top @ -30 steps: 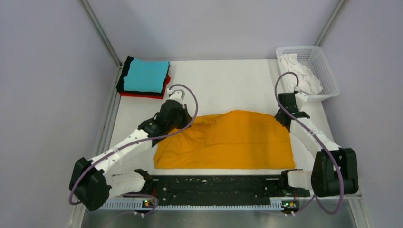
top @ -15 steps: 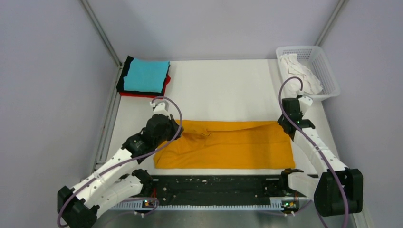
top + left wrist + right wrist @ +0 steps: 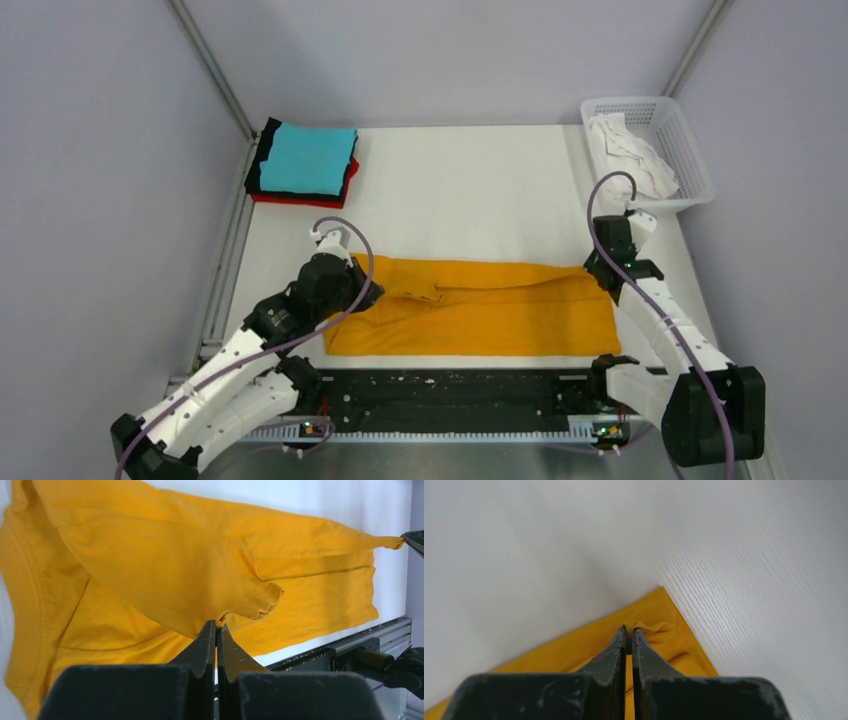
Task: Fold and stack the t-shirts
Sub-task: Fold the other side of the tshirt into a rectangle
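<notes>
Cloth of the orange-yellow t-shirt (image 3: 480, 312) is pinched by left hand (image 3: 216, 626) and right hand (image 3: 629, 629), far edge seemingly raised.

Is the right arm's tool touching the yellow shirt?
Touching. In the right wrist view, the right tool is pinched shut on a corner of the orange-yellow shirt.

- Bright, even overhead light; shadows on the white surface (image 3: 470, 190) are faint.
- Close to the lens, my left pincer (image 3: 216, 627) looks soft and dark.
</notes>
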Robot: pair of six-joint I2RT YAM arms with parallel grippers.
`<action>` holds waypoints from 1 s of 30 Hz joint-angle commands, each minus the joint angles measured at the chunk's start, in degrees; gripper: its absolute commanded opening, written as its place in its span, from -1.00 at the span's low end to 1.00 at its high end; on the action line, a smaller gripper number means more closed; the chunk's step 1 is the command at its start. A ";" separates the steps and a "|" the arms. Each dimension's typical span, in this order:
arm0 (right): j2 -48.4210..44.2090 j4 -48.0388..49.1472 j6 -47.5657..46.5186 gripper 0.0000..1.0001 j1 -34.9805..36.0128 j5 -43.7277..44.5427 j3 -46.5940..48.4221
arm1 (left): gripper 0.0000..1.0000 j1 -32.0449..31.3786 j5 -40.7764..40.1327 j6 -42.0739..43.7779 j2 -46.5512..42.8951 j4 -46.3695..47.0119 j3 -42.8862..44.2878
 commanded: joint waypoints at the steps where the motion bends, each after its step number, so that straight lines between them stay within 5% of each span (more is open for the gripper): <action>1: -2.57 -0.31 0.28 -1.00 0.52 -1.20 -1.17 | -1.00 -0.71 2.39 -2.74 -1.48 -4.23 -1.45; 14: -5.17 -3.47 4.34 -0.88 0.60 0.53 -4.31 | -0.95 -0.92 5.03 -9.96 -10.13 -8.33 -11.49; 16: -6.11 -5.56 6.48 -0.61 0.66 1.52 -3.97 | -0.63 -0.93 4.64 -11.06 -11.43 -10.06 -12.02; 19: -8.14 -7.70 8.37 0.05 0.63 3.91 -3.52 | -0.04 -0.92 4.55 -11.48 -13.97 -11.79 -12.34; 23: -11.12 -11.73 10.13 0.53 0.70 8.32 -2.32 | 0.44 -0.93 2.59 -10.74 -17.39 -13.52 -11.05; 26: -12.75 -14.27 10.01 0.76 0.70 9.71 -0.55 | 0.67 -0.92 0.21 -8.73 -18.86 -10.36 -9.77; 30: -15.47 -13.44 6.34 0.81 0.70 6.52 1.26 | 0.96 -0.92 1.99 -5.62 -15.40 0.22 -9.77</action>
